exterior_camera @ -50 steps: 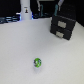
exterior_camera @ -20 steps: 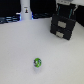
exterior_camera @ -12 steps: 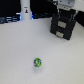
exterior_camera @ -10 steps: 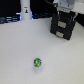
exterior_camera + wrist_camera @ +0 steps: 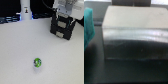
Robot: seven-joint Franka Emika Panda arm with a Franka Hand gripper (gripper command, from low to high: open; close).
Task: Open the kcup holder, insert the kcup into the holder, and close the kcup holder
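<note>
White robot tool [image 5: 65, 16] sits over the top of the black boxy kcup holder [image 5: 62, 29] at far right in the exterior view; can't tell its opening or whether it touches the holder, since the frame is blurry and the arm is cut off by the top edge. Wrist view shows a blurred pale, shiny-fronted block, probably the holder's handle, with a teal shape [image 5: 88, 26] at one edge, a gripper finger. The tiny bright green round kcup [image 5: 37, 62] lies alone on the white tabletop [image 5: 17, 50], near centre, well apart from holder and tool.
</note>
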